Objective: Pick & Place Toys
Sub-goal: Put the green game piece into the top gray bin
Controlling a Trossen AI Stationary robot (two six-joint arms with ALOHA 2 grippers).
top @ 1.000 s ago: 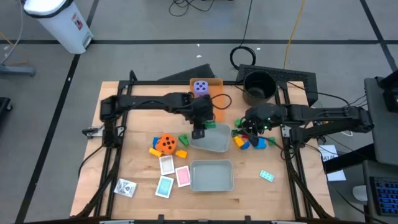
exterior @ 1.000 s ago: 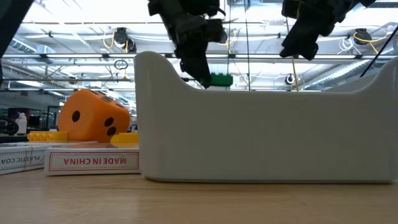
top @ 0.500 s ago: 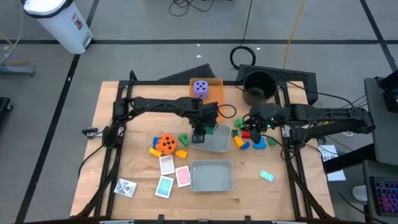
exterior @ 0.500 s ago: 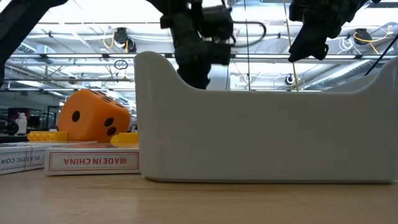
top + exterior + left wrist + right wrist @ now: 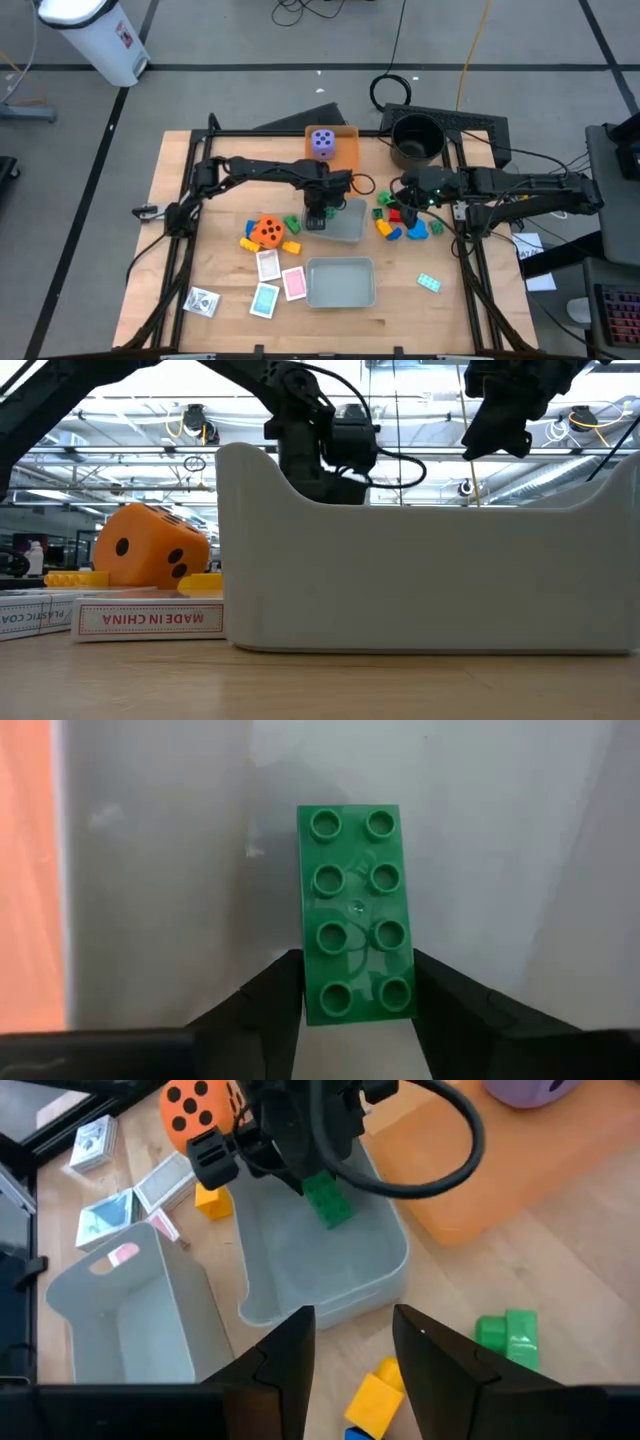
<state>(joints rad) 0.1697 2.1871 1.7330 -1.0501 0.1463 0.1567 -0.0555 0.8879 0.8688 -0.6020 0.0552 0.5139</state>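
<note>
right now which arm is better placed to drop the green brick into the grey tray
Left. Its hand already grips the green brick inside the grey tray. The right hand hangs empty over the brick pile beside it.

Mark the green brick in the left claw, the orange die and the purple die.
green brick (image 5: 355, 915): left wrist view, middle of its studded top.
orange die (image 5: 150, 550): low view, dotted front face.
purple die (image 5: 322, 143): high view, top face.
</note>
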